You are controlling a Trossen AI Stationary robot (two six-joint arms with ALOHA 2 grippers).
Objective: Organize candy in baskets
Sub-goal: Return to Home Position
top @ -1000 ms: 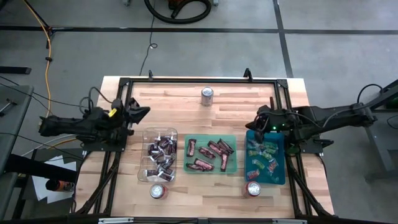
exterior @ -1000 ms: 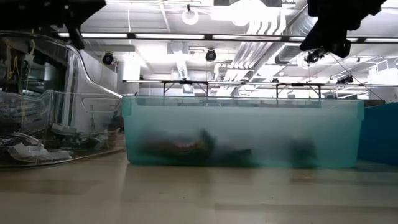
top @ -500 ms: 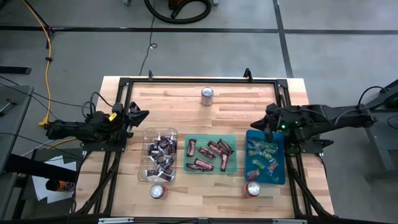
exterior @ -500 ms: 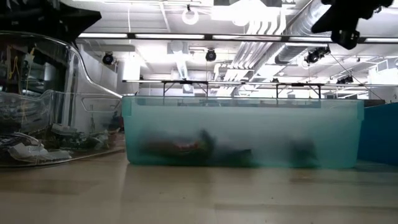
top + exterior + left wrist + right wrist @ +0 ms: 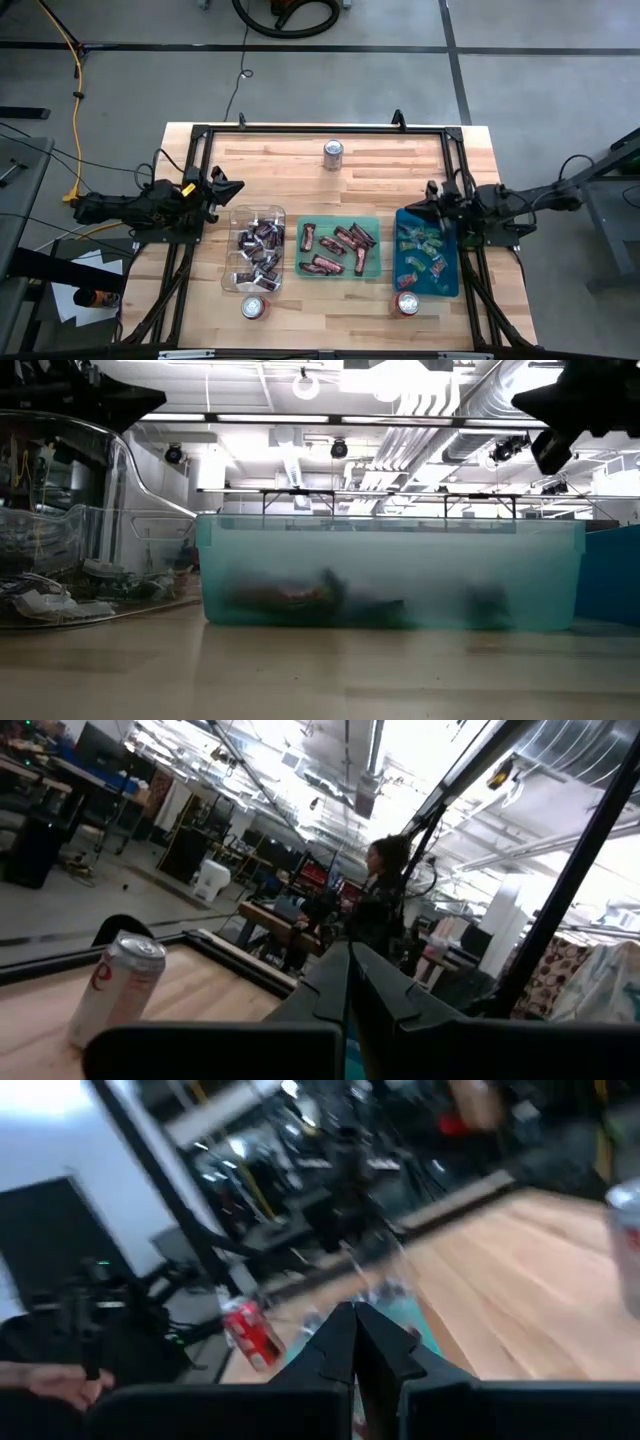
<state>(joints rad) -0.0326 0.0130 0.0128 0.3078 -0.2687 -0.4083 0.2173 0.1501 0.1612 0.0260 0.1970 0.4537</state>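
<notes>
Three baskets stand in a row near the table's near edge. The clear basket [image 5: 258, 250] holds dark and silver candy, the green basket [image 5: 340, 247] maroon-brown candy, and the teal basket [image 5: 427, 252] green and pink candy. My left gripper [image 5: 238, 187] [image 5: 348, 970] is shut and hovers just beyond the clear basket's far left corner. My right gripper [image 5: 405, 208] [image 5: 355, 1325] is shut too and hangs over the teal basket's far edge. Neither holds anything. In the low view the green basket [image 5: 390, 575] fills the middle.
A silver can [image 5: 333, 153] stands at the table's far middle. One red can [image 5: 254, 307] stands near the clear basket and another red can [image 5: 406, 303] near the teal one. A black metal frame [image 5: 320, 128] runs round the table. A person [image 5: 385, 910] stands in the room beyond.
My right arm has drawn back toward the table's right edge, and its gripper has risen a little over the teal basket's far edge. My left arm has sunk slightly by the clear basket. Both grippers stay shut. The baskets and the candy have not moved.
</notes>
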